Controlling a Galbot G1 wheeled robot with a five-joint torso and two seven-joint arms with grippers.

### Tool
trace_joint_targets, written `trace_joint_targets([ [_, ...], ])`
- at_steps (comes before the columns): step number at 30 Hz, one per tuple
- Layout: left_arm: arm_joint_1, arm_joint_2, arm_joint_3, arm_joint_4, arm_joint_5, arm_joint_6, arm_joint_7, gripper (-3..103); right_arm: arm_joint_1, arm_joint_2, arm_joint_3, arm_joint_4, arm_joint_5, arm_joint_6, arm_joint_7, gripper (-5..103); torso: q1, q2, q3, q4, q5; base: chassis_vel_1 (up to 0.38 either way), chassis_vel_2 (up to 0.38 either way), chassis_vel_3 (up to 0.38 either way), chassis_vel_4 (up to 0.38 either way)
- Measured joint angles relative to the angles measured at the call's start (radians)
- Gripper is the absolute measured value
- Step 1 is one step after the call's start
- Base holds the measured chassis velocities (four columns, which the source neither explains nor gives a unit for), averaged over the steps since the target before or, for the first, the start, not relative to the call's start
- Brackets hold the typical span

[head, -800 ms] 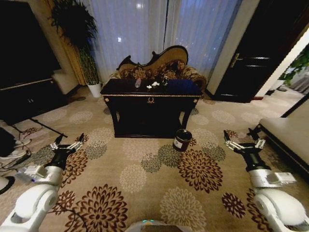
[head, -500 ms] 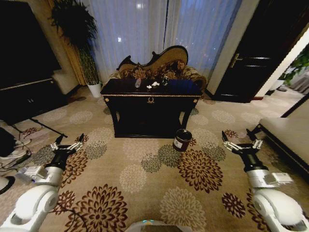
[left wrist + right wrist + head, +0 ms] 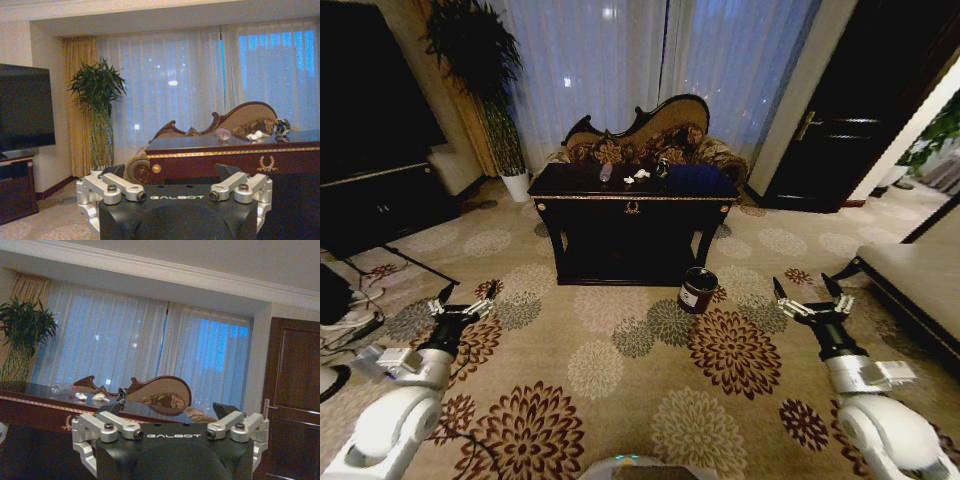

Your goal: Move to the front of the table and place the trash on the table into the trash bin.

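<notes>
Trash sits on top of the glossy black rectangular table w/ gold trim, toward the back-middle of the top, well ahead of the robot across the floral carpet. Clear plastic bottle w/ red cap lies on its side; in head view its long axis runs roughly front-to-back on the tabletop, slightly tilted. Which end the cap faces: hard to tell from head view; in right wrist view a red spot shows at the end nearer the paper lumps. Two small white paper lumps lie just beside the bottle, close together. A small shiny dark wrapper-like piece sits near them on the far side from the bottle.

Small round dark bin w/ white label band stands upright on the carpet, just in front of the table's front right leg, apart from the table.

Left gripper hovers high over the carpet at lower left, fingers spread apart, nothing between them. Right gripper hovers at lower right, fingers likewise apart and holding nothing. Both are well short of the table & bin.

Carved sofa stands behind the table, before pale curtains.
</notes>
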Motion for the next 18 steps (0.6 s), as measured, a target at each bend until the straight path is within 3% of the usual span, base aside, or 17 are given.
trace_joint_targets([
  [6,0.004,-0.002,0.006,-0.004,0.008,0.0,0.001,103,0.001,-0.005,-0.001,-0.001,0.0,0.0,-0.001,100,0.0,0.0,0.0,0.0,0.0,-0.017,0.016,0.01,-0.016],
  [18,0.002,-0.008,0.018,0.007,0.01,-0.005,0.005,99,0.003,0.005,-0.008,0.001,-0.006,0.006,0.0,100,0.0,0.0,0.0,-0.0001,0.0,-0.085,0.08,0.094,-0.079],
])
